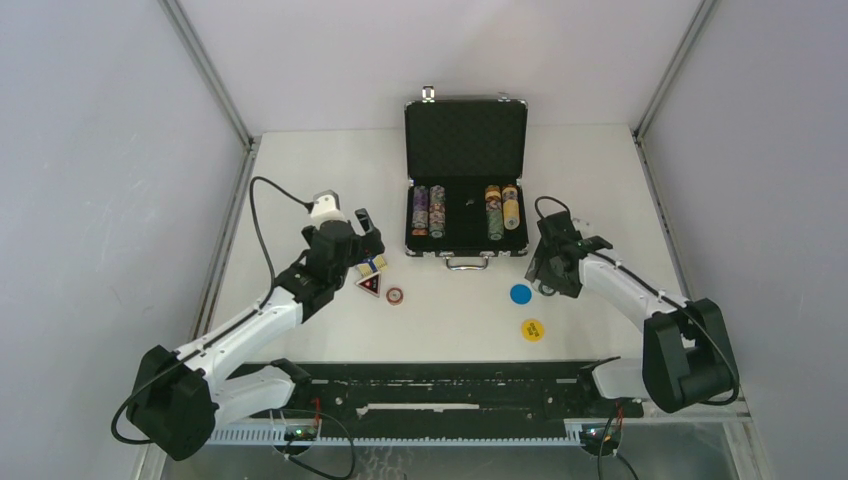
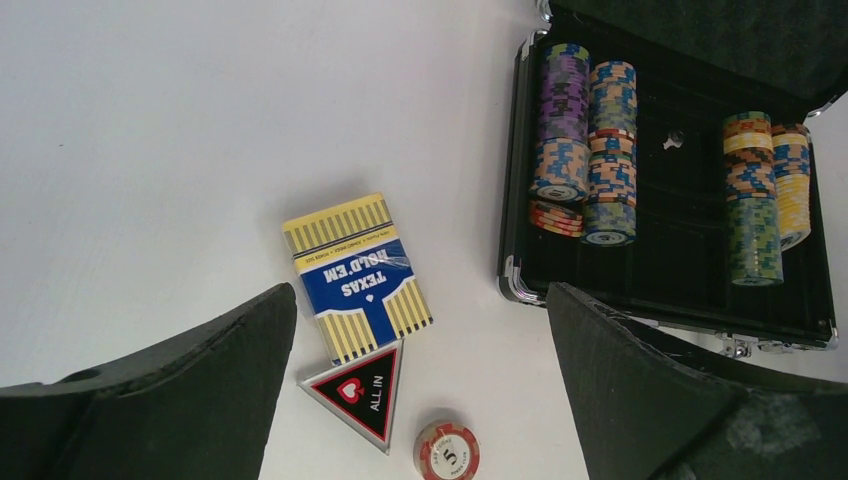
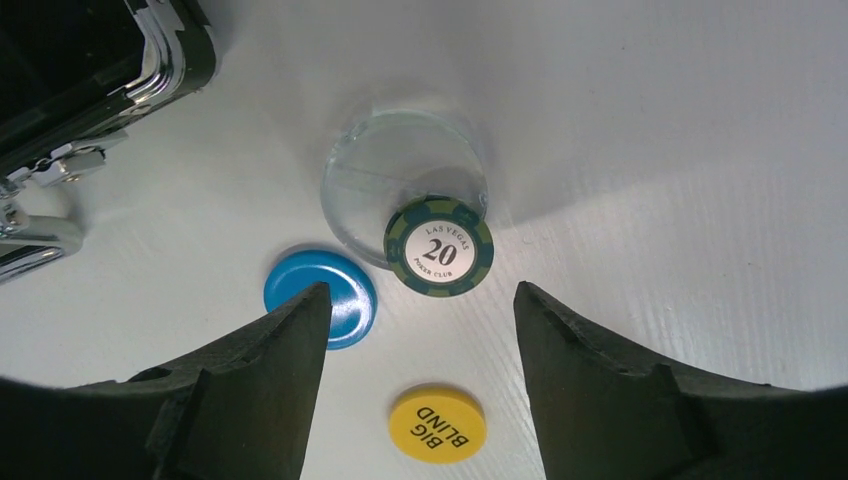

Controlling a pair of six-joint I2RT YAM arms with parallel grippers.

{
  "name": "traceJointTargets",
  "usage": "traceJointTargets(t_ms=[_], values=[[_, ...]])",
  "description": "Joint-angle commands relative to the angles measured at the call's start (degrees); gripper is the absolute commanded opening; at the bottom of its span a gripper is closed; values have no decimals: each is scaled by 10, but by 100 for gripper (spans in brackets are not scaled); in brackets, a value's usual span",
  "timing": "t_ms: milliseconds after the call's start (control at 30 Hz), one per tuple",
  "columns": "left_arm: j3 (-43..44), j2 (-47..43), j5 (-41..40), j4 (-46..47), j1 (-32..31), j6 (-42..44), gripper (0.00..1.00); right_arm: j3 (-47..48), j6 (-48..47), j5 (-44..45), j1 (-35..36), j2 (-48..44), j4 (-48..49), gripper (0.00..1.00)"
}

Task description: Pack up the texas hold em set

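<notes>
The black briefcase (image 1: 465, 140) stands open at the table's middle back, with rows of poker chips (image 1: 430, 210) at both sides of its tray. The yellow-blue card deck (image 2: 357, 275), the red triangular token (image 2: 358, 392) and a red chip (image 2: 447, 451) lie left of the case. My left gripper (image 2: 420, 290) hovers open and empty above them. The blue token (image 3: 322, 296), the yellow token (image 3: 437, 424), a green "20" chip (image 3: 439, 246) and a clear disc (image 3: 400, 180) lie right of the case. My right gripper (image 3: 420, 290) is open and empty above them.
In the top view the deck (image 1: 372, 265), red triangle (image 1: 369, 284) and red chip (image 1: 395, 296) lie by my left gripper (image 1: 368, 240). The blue token (image 1: 520, 293) and yellow token (image 1: 532, 329) lie by my right gripper (image 1: 545, 272). The case handle (image 1: 466, 263) faces the arms.
</notes>
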Motion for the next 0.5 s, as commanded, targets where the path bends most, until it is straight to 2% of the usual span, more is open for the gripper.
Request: traceJointTargets(t_ms=[0, 367, 467], values=[[-1, 2, 9, 26, -2, 13, 100, -3, 11, 6, -4, 17, 32, 74], [-1, 0, 12, 25, -2, 15, 100, -12, 7, 17, -8, 34, 45, 72], [-1, 0, 16, 25, -2, 15, 100, -12, 8, 20, -11, 35, 52, 69]])
